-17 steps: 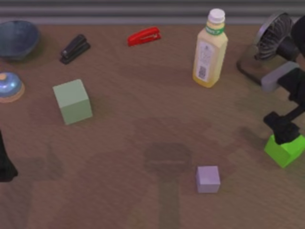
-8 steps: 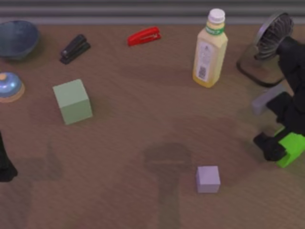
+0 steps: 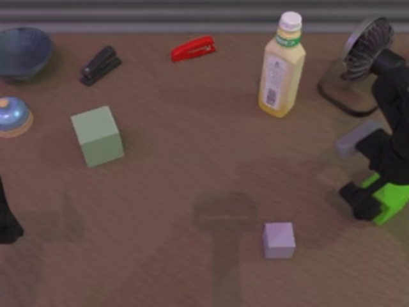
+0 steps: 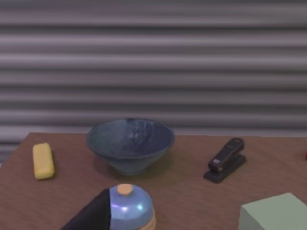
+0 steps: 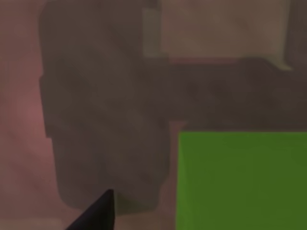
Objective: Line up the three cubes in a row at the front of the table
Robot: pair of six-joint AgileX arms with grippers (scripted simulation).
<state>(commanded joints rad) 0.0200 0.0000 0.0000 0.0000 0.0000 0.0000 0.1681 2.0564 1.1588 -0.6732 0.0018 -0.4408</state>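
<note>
Since a moment ago my right claw (image 3: 374, 199) has stayed down at the lime-green cube (image 3: 391, 201) near the right edge of the surface (image 3: 192, 160). The sage-green cube (image 3: 97, 136) rests left, the lavender cube (image 3: 278, 240) front center. My left claw (image 3: 7, 224) is parked at the left edge; I cannot tell its fingers

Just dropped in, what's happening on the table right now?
The right gripper is down at the lime-green cube near the table's right edge; whether it has a firm hold is not visible. The lavender cube sits toward the front, and the sage-green cube sits apart on the left, so no row exists yet. The left arm is parked at the left edge.
</note>
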